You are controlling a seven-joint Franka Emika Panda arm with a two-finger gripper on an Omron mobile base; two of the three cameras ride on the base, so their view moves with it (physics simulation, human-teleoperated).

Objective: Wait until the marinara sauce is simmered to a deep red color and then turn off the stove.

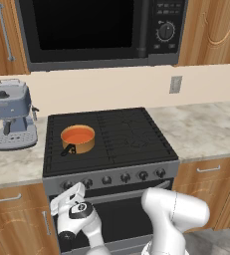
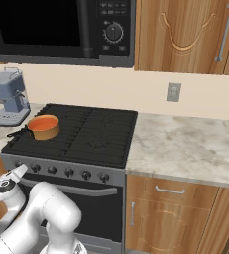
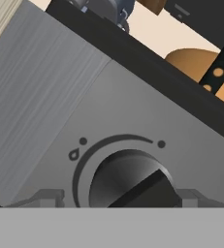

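Observation:
The marinara sauce (image 1: 77, 134) (image 2: 43, 122) is a flat orange-red disc in a small copper saucepan (image 1: 80, 145) on the front left burner of the black stove (image 1: 131, 134) (image 2: 93, 131). My gripper (image 1: 69, 192) (image 2: 18, 172) is pressed up to the leftmost knob on the grey front strip. In the hand view that black knob (image 3: 130, 181) sits between my gripper's (image 3: 118, 197) two fingertips (image 3: 45, 196), its ridge slanted. The jaws stand on either side of it, with a small gap on the left. They look open around the knob.
A blue-grey espresso machine (image 1: 9, 117) (image 2: 7, 96) stands on the counter left of the stove. A black microwave (image 1: 101, 30) hangs above it. Marble counter (image 1: 206, 129) (image 2: 185, 144) runs to the right. The other knobs (image 1: 125, 176) line the front strip above the oven door.

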